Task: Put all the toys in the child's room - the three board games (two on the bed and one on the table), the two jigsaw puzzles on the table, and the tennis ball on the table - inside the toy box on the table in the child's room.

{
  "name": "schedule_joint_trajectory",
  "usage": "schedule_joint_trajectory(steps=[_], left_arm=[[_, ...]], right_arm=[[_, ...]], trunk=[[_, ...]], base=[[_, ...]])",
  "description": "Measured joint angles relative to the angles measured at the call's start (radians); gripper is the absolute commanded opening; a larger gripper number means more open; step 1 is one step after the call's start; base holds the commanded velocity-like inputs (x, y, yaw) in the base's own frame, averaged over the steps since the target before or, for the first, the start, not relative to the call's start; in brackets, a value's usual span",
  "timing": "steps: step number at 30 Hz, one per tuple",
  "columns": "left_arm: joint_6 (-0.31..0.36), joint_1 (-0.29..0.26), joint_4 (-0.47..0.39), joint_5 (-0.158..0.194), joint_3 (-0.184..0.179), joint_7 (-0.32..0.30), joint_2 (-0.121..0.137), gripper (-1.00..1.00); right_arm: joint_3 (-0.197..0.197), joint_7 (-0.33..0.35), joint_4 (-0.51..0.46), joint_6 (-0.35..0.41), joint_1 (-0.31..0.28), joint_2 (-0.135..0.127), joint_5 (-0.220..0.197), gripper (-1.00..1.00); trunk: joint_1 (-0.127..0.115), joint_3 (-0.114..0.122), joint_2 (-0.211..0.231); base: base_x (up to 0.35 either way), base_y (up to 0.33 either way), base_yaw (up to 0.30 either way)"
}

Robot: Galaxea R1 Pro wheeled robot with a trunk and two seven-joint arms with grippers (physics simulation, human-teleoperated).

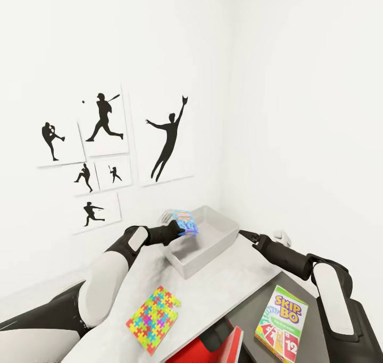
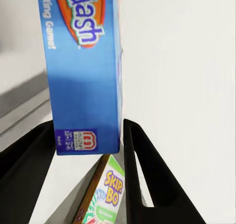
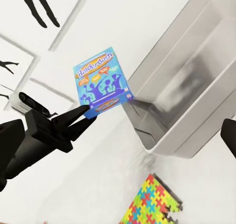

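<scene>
The left tool is pinching a blue Balderdash board game by one short end, its two dark fingers closed on either face of the box. From the toy box, a grey open bin on the white tabletop, the game hangs just outside the near-left rim, raised above rim height and, as far as the views show, not yet over the opening. Its long axis stands roughly upright, so the free end points up; the move ahead looks like a short carry further across the rim before letting go, and the left arm is the one placed for it.

The right tool hovers off the bin's opposite side, holding nothing visible; whether it is spread or pressed together cannot be told.

Further back from the bin, towards the robot, a multicoloured jigsaw puzzle lies flat on the tabletop, and a Skip-Bo game lies on a darker surface beside it, both well apart from the bin.
</scene>
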Motion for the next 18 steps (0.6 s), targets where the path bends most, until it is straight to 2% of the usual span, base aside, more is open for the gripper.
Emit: schedule_joint_trajectory(steps=[18], left_arm=[[0.003,0.000,-0.003,-0.003,-0.001,-0.005,0.005,-1.00]], right_arm=[[0.001,0.001,0.000,-0.009,0.000,0.002,0.001,1.00]], trunk=[[0.000,0.000,0.000]], base=[[0.000,0.000,0.000]])
